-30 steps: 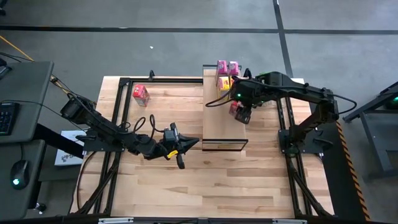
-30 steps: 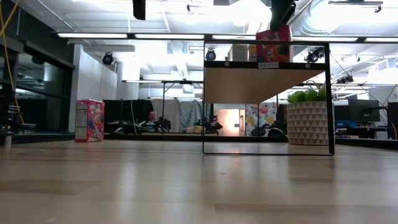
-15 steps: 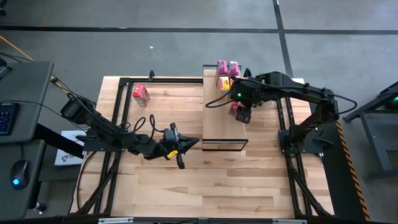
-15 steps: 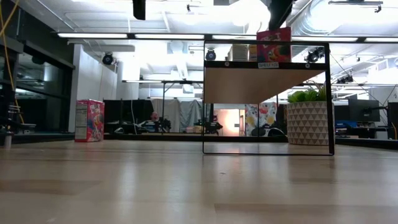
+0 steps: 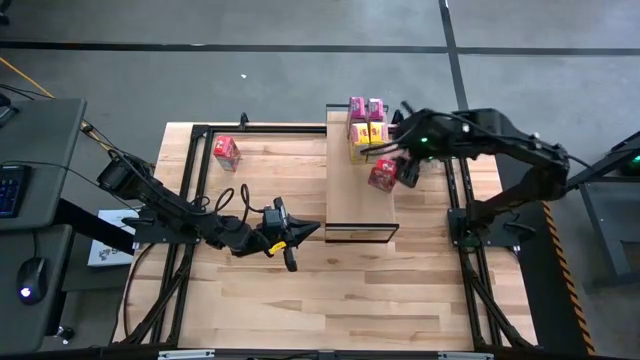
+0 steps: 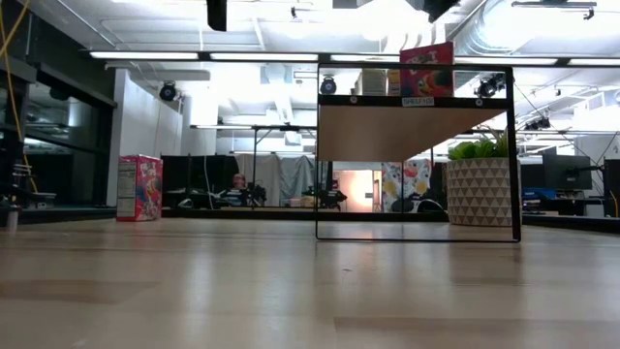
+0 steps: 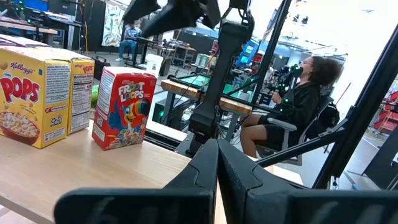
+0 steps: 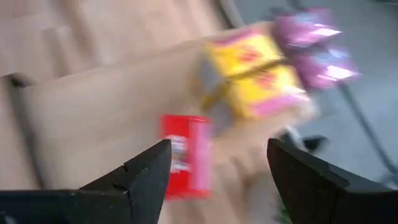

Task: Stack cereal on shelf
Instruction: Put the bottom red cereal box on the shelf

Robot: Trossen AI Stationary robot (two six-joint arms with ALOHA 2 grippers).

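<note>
Cereal boxes number six in the high view: five stand on the shelf (image 5: 350,200), and one sits alone on the surface (image 5: 300,310).

By size, the surface comes first, then the shelf, a long light-wood board on a dark frame just past twelve o'clock of the surface. At the shelf's twelve o'clock end stand two pink boxes (image 5: 366,107) side by side. Touching them on the six o'clock side are two yellow boxes (image 5: 362,133). One red box (image 5: 382,174) stands a little apart, at the shelf's three o'clock edge. A second red box (image 5: 227,149) stands on the surface near ten o'clock, well apart from the shelf.

The right gripper (image 5: 408,170) hovers just beside the red box on the shelf, jaws spread and holding nothing. The left gripper (image 5: 290,250) waits well above the middle of the surface, jaws pressed together.
</note>
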